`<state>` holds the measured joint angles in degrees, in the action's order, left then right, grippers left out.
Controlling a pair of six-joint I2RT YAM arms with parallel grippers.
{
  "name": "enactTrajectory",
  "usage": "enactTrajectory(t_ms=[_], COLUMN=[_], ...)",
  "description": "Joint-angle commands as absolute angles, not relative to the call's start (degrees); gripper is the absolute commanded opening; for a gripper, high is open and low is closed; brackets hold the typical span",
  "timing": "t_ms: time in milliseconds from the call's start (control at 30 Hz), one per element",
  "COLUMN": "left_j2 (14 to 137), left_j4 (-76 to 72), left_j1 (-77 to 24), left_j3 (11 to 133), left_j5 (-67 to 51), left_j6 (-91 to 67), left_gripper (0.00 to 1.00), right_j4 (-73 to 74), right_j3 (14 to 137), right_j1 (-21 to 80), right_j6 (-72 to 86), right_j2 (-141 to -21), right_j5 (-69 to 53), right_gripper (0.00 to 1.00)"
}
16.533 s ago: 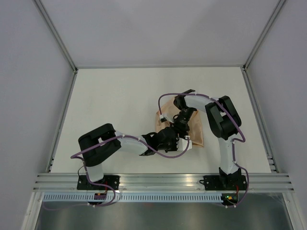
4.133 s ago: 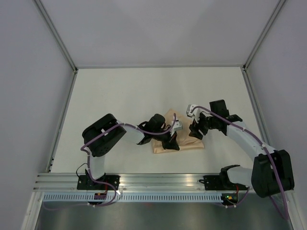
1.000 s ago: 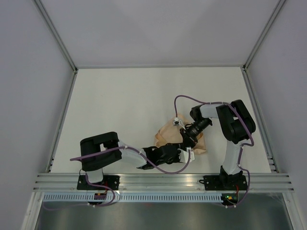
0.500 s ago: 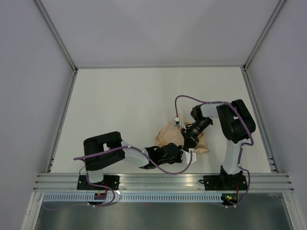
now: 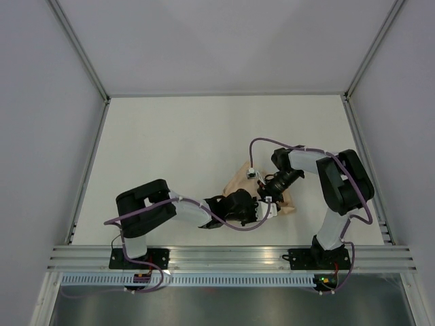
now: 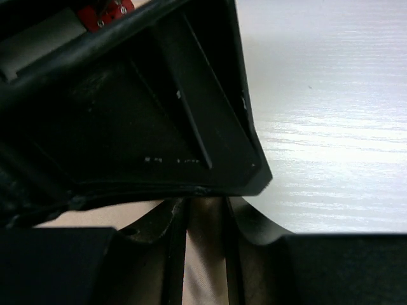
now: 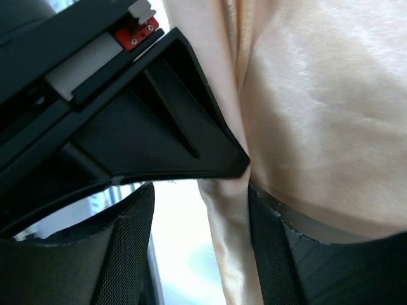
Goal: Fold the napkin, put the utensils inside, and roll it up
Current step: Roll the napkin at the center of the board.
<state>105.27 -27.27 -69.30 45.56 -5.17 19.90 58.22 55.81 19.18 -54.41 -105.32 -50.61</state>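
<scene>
Since a second ago the right gripper (image 7: 200, 188) has been spread wide over the bunched peach-orange cloth napkin (image 5: 238, 181) on the white counter (image 5: 197, 136), a fold being pinched by the left gripper (image 6: 205, 213), so rolling is judged in hand and a fresh right-side grasp is called for.

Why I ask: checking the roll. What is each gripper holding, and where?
Left gripper seems to pinch the napkin at its near edge; right gripper is open astride a fold, holding nothing.
</scene>
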Motion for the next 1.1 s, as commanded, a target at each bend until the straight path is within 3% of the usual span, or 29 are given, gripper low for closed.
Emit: enactTrajectory(t_ms=[0,367,700,1067], left_j2=[107.3,109.3,117.2,122.1], left_j4=[-17.3,-15.6,-13.9,-11.3], left_j1=[-67.5,-59.1,-51.0,-47.2], left_j3=[44.3,45.6,51.6,56.1], left_j5=[-12.2,-27.1,-45.9,-53.0], left_j6=[13.9,7.0,0.6,-3.0], left_gripper=[0.02,0.02,0.02,0.02], right_j4=[45.7,36.0,29.5,14.3], right_j3=[54.9,51.1,37.1,23.4], right_j1=[18.5,15.5,15.7,29.1], right_j6=[-55.3,-46.9,-51.6,-46.3], right_j2=[-101.8,-85.0,-66.5,-57.3], right_j5=[-42.0,-37.7,-36.4,-26.3], right_gripper=[0.66,0.7,0.75,0.79])
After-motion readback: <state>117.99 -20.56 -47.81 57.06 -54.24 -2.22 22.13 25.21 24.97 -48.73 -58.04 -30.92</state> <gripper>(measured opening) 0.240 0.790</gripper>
